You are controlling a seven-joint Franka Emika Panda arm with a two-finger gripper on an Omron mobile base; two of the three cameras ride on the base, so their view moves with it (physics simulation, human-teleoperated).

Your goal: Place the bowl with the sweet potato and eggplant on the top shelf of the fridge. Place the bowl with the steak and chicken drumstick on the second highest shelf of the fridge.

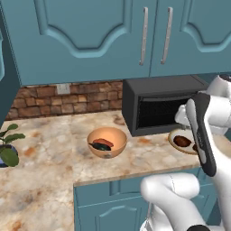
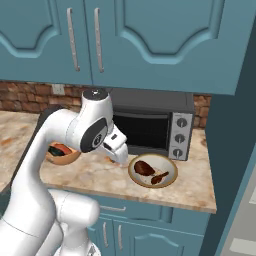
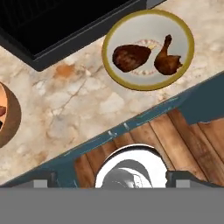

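Hand view looks down on the steak (image 3: 131, 57) and chicken drumstick (image 3: 168, 59), bowl resting on the tabletop (image 3: 87, 105). Jaws wide open, holding nothing. Neither bowl is shelved; both placements remain.

Teal cabinets (image 1: 90, 36), brick backsplash (image 1: 67, 101)

On the counter (image 1: 49, 153), a bowl (image 1: 107, 142) holding the sweet potato (image 1: 104, 142) and the eggplant (image 1: 101, 147) is set to the left of the microwave (image 1: 160, 106), before its left corner. A second bowl (image 2: 152, 171) is placed in front of the microwave's right part, near the counter's front edge, and in it the steak (image 3: 131, 57) is laid beside the chicken drumstick (image 3: 167, 60). A potted plant (image 1: 9, 144) is found at the counter's far left, well apart from both bowls, and wall cabinets (image 1: 90, 31) are hung above.
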